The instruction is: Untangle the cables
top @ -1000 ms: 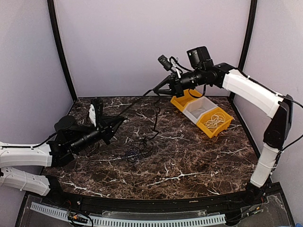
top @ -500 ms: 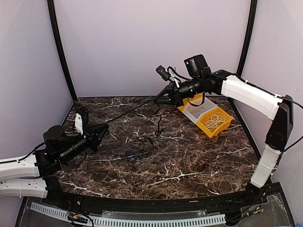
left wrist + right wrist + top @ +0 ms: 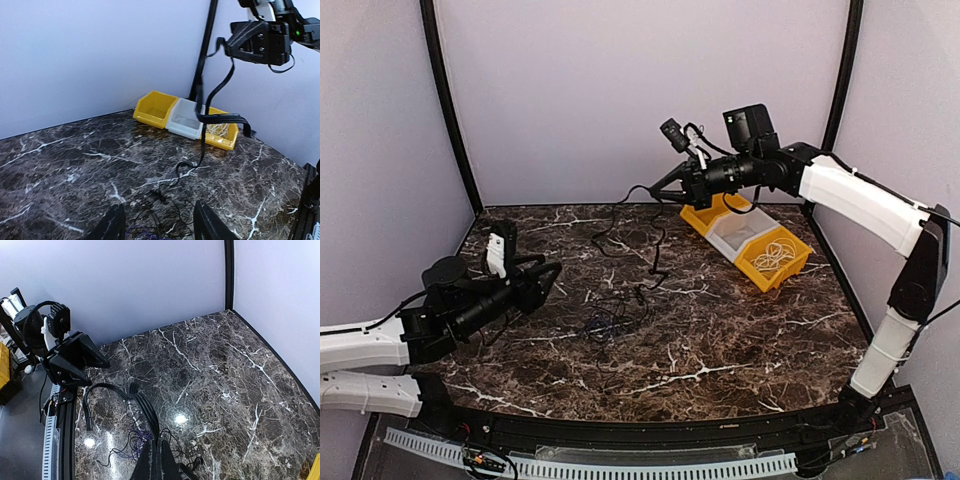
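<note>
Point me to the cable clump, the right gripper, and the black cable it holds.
cable clump (image 3: 608, 322): top view, middle of the tangle.
right gripper (image 3: 653, 192): top view, between its shut fingertips.
black cable (image 3: 145, 410): right wrist view, strands just ahead of that gripper.

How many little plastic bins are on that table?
3, in a row far right: rear yellow bin, middle grey bin, near yellow bin holding white cord. None seem hidden.

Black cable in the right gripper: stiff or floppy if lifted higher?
Probably floppy: the black cable sags in loose loops below the right gripper instead of holding a line. Likely light, being so thin. Its lower end nears the clump on the table, so lifting may drag that; whether they are knotted I cannot tell.
</note>
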You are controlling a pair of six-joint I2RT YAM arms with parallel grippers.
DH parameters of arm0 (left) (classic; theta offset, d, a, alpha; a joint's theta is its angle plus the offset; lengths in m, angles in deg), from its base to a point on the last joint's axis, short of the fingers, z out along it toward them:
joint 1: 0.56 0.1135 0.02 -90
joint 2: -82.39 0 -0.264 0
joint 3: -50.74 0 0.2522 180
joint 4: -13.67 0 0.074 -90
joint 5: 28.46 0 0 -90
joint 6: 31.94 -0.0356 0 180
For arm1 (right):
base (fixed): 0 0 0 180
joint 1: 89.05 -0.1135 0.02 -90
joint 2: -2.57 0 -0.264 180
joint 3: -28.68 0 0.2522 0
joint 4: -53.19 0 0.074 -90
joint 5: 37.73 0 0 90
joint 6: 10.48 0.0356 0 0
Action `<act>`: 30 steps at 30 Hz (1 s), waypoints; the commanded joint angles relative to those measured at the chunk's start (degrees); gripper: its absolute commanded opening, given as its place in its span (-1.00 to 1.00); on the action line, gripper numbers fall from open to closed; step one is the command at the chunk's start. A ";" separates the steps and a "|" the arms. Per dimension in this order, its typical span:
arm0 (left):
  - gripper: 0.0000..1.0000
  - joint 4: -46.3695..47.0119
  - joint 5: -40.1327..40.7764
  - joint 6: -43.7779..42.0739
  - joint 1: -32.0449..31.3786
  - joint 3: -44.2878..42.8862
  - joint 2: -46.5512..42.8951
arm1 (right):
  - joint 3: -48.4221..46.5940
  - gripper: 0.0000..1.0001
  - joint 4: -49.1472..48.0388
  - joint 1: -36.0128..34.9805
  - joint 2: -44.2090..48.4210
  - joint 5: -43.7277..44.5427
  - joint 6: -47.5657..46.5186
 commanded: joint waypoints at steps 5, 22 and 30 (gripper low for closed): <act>-0.06 15.59 -16.70 0.57 -1.24 -11.93 15.83 | 1.16 -1.00 -7.79 -3.02 -0.40 6.58 11.08; 0.01 27.73 -10.37 -5.82 -2.03 -29.84 42.62 | 2.03 -1.00 -10.47 -5.11 -1.23 6.23 19.99; -0.10 29.33 -8.33 -10.49 -2.03 -33.14 50.18 | 1.37 -1.00 -10.41 -5.13 0.37 3.43 21.65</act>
